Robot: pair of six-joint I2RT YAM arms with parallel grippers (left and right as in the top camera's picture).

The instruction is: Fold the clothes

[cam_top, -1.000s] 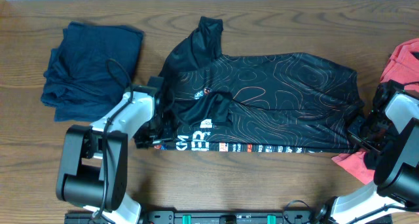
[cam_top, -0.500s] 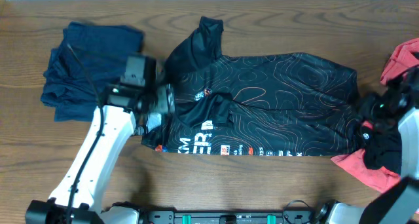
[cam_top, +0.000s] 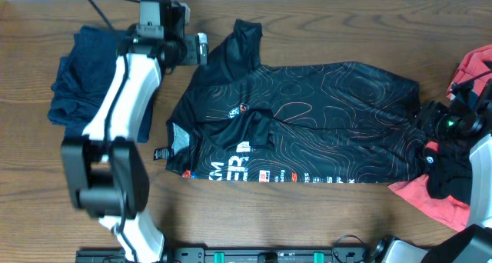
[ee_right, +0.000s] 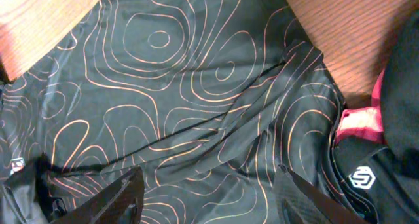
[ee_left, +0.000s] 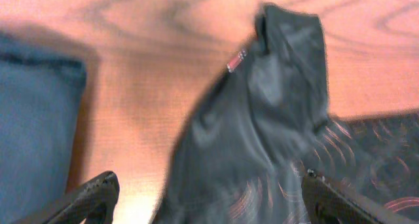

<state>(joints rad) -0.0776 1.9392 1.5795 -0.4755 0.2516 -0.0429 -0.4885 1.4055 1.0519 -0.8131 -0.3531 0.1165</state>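
The black jersey (cam_top: pixel 323 117) with orange contour lines lies flat across the middle of the wooden table (cam_top: pixel 307 217), its lettered hem toward the near edge. One short sleeve (cam_top: pixel 244 38) sticks out toward the far edge. The left gripper (cam_top: pixel 198 49) stands at the far left corner of the jersey, just beside that sleeve. In the left wrist view (ee_left: pixel 209 194) its jaws are spread wide with nothing between them, and the sleeve (ee_left: pixel 275 99) lies on the table beneath. The right gripper (cam_top: pixel 424 128) is at the jersey's right end. In the right wrist view (ee_right: pixel 209 191) its jaws stand apart above loose, wrinkled jersey fabric (ee_right: pixel 183 99) and grip none of it. A navy garment (cam_top: pixel 92 74) lies bunched at the left of the table, apart from the jersey. A coral-red garment (cam_top: pixel 473 67) lies at the right edge. A plain black garment (cam_top: pixel 442 171) with a small white logo lies on top of it, touching the jersey's right end.
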